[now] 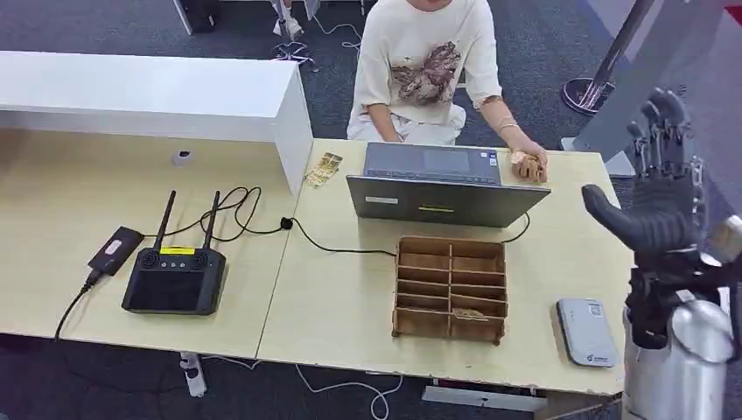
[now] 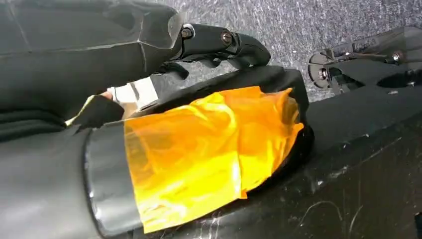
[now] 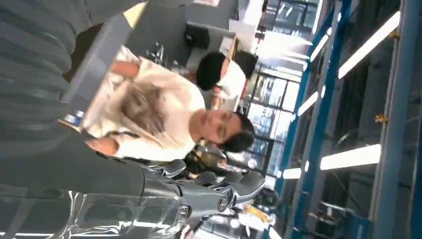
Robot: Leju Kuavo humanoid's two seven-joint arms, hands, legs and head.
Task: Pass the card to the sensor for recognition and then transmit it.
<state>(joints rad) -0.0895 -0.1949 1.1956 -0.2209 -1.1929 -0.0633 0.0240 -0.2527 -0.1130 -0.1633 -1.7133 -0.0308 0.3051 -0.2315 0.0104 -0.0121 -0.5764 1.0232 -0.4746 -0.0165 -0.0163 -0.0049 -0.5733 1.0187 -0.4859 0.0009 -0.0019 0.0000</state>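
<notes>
My right hand (image 1: 661,206) is raised beside the table's right edge, fingers spread upward and thumb out, holding nothing; its fingers (image 3: 219,191) also appear in the right wrist view. The grey-white card sensor (image 1: 586,331) lies flat near the front right corner, just below that hand. A wooden compartment box (image 1: 451,287) stands mid-table with a card (image 1: 468,312) lying in a lower slot. Several loose cards (image 1: 322,169) lie by the white shelf. My left hand (image 2: 219,45) is seen close up with an orange-taped thumb and curled dark fingers; whether it holds anything is unclear.
A person in a white shirt (image 1: 429,70) sits behind an open laptop (image 1: 442,184), one hand (image 1: 529,164) resting by its right corner. A black controller with two antennas (image 1: 175,276) and cables lie on the left table. A white shelf (image 1: 157,96) stands at the back left.
</notes>
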